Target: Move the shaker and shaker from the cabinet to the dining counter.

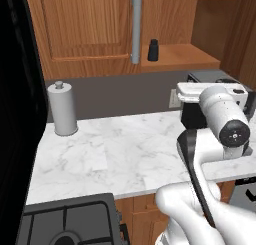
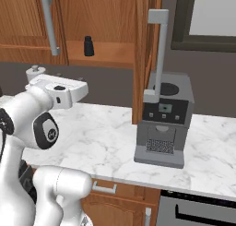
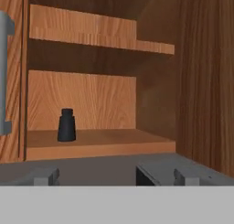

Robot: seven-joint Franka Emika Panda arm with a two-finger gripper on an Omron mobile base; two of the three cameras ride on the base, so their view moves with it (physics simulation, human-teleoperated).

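Observation:
One small black shaker (image 1: 153, 50) (image 2: 88, 46) (image 3: 66, 125) stands upright on the lower shelf of the brown wall cabinet (image 1: 85, 24) (image 2: 106, 17) (image 3: 82, 99), near the left of the open half. The left door is closed; the right door (image 2: 142, 50) is swung open. My gripper (image 2: 69, 77) (image 3: 114, 173) hovers over the marble worktop, below and in front of the shelf, pointing at the shaker. It is open, holds nothing, and is well short of the shaker. The second shaker and the dining counter are out of view.
A tall grey cylinder with a knob (image 1: 62, 109) stands at the worktop's back left. A coffee machine (image 2: 163, 123) (image 1: 215, 79) sits right of my hand, under the open door's grey bar handle (image 2: 161, 50). A stove (image 1: 70, 224) lies at the near left beside the marble worktop (image 1: 115, 149).

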